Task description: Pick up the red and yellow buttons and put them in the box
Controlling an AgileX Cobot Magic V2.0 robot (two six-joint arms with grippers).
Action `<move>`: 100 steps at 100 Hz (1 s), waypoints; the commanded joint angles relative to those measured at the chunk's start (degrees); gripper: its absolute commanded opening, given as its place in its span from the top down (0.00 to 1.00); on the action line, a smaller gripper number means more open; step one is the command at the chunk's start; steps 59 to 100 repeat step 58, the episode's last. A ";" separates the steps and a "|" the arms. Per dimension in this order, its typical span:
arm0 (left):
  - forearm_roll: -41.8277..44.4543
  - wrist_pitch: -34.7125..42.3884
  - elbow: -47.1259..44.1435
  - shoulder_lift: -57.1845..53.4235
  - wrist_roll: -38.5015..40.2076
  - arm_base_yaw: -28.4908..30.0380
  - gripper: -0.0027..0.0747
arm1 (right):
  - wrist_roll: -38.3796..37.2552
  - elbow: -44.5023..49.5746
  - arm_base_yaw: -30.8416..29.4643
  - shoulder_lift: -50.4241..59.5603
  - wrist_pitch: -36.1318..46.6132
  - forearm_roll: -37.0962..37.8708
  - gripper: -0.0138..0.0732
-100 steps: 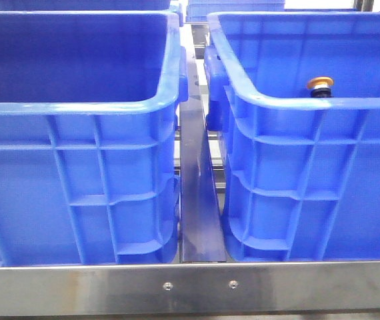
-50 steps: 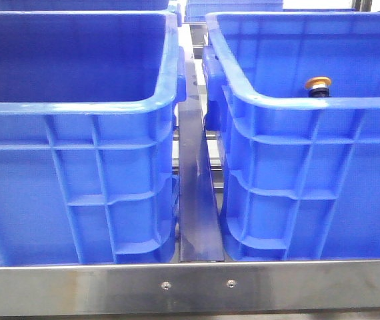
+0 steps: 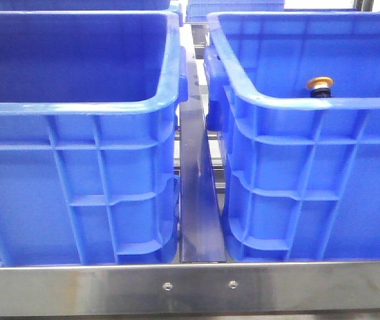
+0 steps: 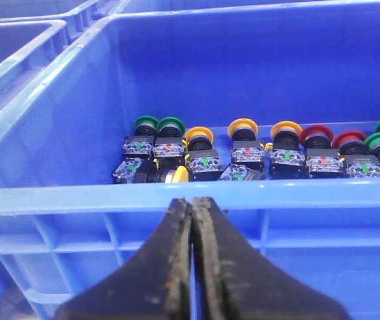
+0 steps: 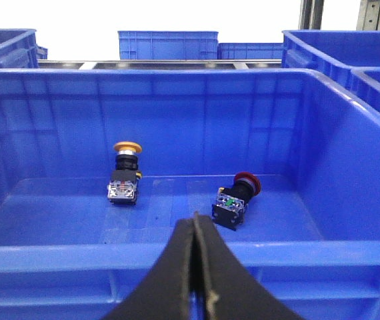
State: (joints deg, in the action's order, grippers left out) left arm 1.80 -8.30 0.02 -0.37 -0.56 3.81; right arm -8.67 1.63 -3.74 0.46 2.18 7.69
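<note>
In the right wrist view a blue crate (image 5: 177, 255) holds a yellow-capped button (image 5: 126, 175) standing upright and a red-capped button (image 5: 238, 199) lying tilted. My right gripper (image 5: 195, 217) is shut and empty, just outside that crate's near rim. In the left wrist view another blue crate (image 4: 77, 200) holds a row of several yellow-capped (image 4: 244, 141), red-capped (image 4: 317, 147) and green-capped (image 4: 146, 133) buttons. My left gripper (image 4: 192, 203) is shut and empty, outside the near wall at rim height. The front view shows only the yellow cap (image 3: 321, 85) in the right crate (image 3: 310, 167); no gripper shows there.
In the front view the left crate (image 3: 77, 173) and the right crate stand side by side with a metal rail (image 3: 200, 200) between them and a steel bar (image 3: 190, 287) in front. More blue crates (image 5: 167, 45) stand behind.
The front view shifted slightly to one side and back. The yellow button in the right crate has not moved.
</note>
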 commanded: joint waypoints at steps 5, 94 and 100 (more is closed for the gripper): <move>-0.59 4.54 -1.13 -1.69 0.16 -0.28 0.99 | -0.32 0.32 -0.20 1.33 4.49 -0.11 0.91; -0.59 4.54 -1.13 -1.69 0.16 -0.28 0.99 | -0.27 0.27 -0.20 1.33 4.01 -0.11 0.91; -0.59 4.54 -1.13 -1.69 0.16 -0.28 0.99 | -0.27 0.27 -0.20 1.33 4.01 -0.11 0.91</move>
